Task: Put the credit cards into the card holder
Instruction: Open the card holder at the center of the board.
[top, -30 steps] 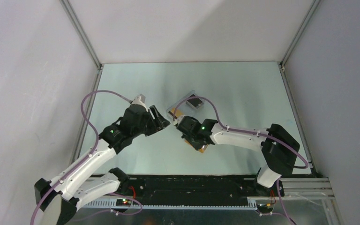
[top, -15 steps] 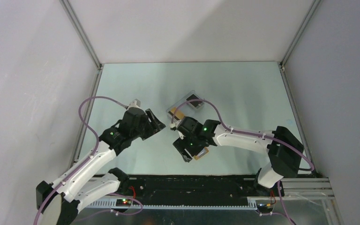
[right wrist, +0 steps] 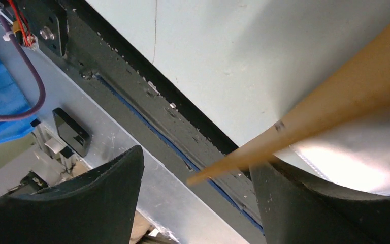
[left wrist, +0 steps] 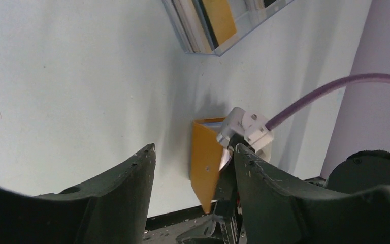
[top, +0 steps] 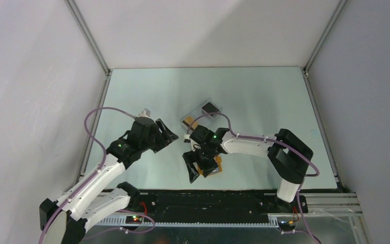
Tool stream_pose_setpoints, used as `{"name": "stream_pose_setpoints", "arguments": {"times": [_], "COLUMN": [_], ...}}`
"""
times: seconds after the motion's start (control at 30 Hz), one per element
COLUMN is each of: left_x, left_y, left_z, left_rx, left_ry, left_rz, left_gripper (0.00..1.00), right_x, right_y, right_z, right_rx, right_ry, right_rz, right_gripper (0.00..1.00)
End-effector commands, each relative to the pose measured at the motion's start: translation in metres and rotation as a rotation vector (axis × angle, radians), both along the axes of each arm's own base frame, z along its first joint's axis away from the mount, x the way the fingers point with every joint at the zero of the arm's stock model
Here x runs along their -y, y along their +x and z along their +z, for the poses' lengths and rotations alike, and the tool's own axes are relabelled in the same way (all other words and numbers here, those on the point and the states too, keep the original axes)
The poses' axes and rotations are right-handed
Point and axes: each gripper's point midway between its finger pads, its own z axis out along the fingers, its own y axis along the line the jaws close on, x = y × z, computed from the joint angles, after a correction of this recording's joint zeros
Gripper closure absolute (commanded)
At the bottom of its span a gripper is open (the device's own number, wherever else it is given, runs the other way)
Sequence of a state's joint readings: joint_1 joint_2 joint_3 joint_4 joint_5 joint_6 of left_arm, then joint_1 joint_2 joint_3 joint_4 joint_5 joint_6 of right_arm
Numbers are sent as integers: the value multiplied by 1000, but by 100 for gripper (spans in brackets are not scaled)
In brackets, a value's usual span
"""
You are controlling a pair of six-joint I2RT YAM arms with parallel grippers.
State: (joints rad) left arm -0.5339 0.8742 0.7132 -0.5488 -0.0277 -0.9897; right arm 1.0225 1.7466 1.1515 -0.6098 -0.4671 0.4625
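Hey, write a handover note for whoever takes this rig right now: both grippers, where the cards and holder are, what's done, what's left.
Left gripper: open, empty, facing the holder.
Right gripper: open, jaws wide, straddling the holder.
Holder: propped partly open beneath the right gripper.
Cards: in the clear tray beyond the grippers; a pale sheet inside the holder may be one.
Done: cannot confirm any card is in.
Left: take the cards and slot them.
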Motion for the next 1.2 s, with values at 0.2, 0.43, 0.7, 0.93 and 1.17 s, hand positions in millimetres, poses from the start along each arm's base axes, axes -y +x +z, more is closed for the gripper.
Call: {"name": "stream_pose_setpoints", "arguments": {"times": [0.2,0.43,0.7,0.93,1.17], "left_x": [7,19,17,22,66], "left_y": [-14,-14,-13,-9,-12], "left_z": [-29,-19,-24,-24,-22], "left_rx": [-111,-93,-94,-99,-156], "left_ry": [-12,-16,8,27,41], "left_rz": [-41,-88,-88,-124,-275], "left_gripper": [42,49,46,45,39], "right_x": [-25,-33,11,42,84], "right_y": [20,25,51,73,107], "right_z": [-5,2,57,79,75], "right_rx": [-66,-52,161,177,104], "right_ry": [28,42,35,133,196], "right_rz": [-116,-102,-145,-225,-433], "right_gripper": [19,18,9,8,14]}}
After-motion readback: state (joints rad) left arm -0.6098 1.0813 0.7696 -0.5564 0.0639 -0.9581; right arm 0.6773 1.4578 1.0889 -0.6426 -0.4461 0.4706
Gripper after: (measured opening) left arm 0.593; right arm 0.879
